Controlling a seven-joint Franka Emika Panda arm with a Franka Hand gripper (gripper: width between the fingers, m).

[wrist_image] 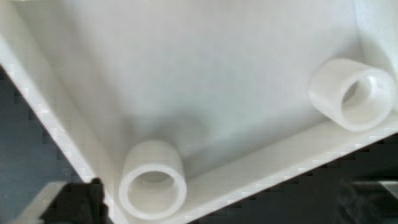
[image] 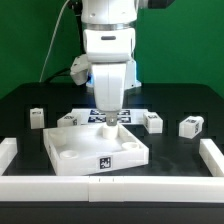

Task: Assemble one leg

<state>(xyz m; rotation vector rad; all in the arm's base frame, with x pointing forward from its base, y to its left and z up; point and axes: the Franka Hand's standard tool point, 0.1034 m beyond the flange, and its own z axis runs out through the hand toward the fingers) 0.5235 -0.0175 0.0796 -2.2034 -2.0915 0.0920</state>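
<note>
Little of the task looks done. No leg stands in any socket of the tabletop (image: pixel 75 150). All four look-alike pegs lie loose on the table (image: pixel 25 105) along the tabletop's far side: one leg (image: pixel 68 118) just beside its far corner on the exterior view's left; a second leg (image: pixel 37 117) further out that way; a third leg (image: pixel 152 122) just beside the opposite far corner; a fourth leg (image: pixel 190 126) beyond that. The tool (image: pixel 110 119) hangs low over the tabletop's far edge, between the two nearer legs. The wrist view shows only the tabletop's hollow inside and two round sockets (wrist_image: pixel 157 185) (wrist_image: pixel 356 92), both empty, with both fingers at the bottom corners. The jaws stand wide apart; with four legs counted on the table, the tool probably has hold of none. By my judgement the picking, carrying and seating of a leg are all still to come.
</note>
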